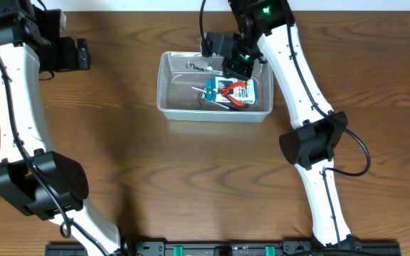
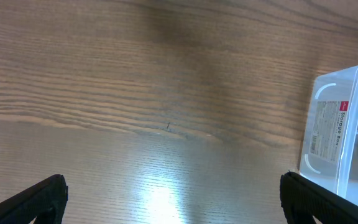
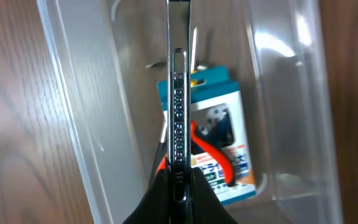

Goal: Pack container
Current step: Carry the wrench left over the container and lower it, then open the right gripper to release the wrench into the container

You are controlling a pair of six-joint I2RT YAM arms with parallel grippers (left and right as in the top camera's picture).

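1. Container point(image 1: 212, 115) sat at the far centre of the table point(image 1: 155, 178), with a blue box point(image 3: 216, 124) inside and red pliers point(image 3: 213, 152) on top of the box.
2. Right gripper point(image 3: 179, 183) hovered over the container, its fingers pinched narrow on a chrome wrench point(image 3: 179, 74) that ran lengthwise above the tub.
3. Left gripper point(image 2: 173, 180) hung over bare wood, well to the left of the container, its fingers point(image 2: 36, 199) spread wide and holding nothing.

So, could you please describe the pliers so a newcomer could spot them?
Find the clear container on the wooden table. Inside lies a blue-and-white box, with the pliers on top. Only they have red handles.
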